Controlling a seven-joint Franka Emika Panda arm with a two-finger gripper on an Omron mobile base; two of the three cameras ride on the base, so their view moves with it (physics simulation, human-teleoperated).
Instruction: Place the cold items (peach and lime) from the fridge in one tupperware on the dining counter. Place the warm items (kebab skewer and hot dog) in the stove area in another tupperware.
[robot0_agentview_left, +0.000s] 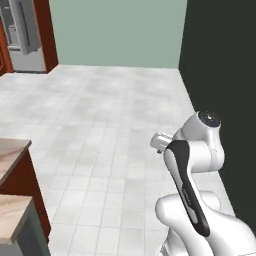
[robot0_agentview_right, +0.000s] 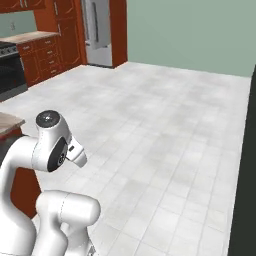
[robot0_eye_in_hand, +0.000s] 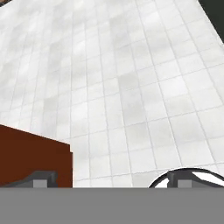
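Fridge (robot0_agentview_right: 97, 30) far across tiled floor (robot0_agentview_right: 165, 130); fingers (robot0_eye_in_hand: 41, 178) spread.

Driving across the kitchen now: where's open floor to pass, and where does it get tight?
The tiled floor lies bare between the dark wall and the dining counter, right through to the fridge and stove area. Tightest beside the counter's red-brown base, near the open gripper.

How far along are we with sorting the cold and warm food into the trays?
Nothing looks done from here: no food or tray is in sight. The gripper is open and holds nothing, pointing down at the pale tiled floor. The tall grey fridge and the dark stove both stand across the room, the fridge door closed. By this, all the fetching and placing appears still ahead.
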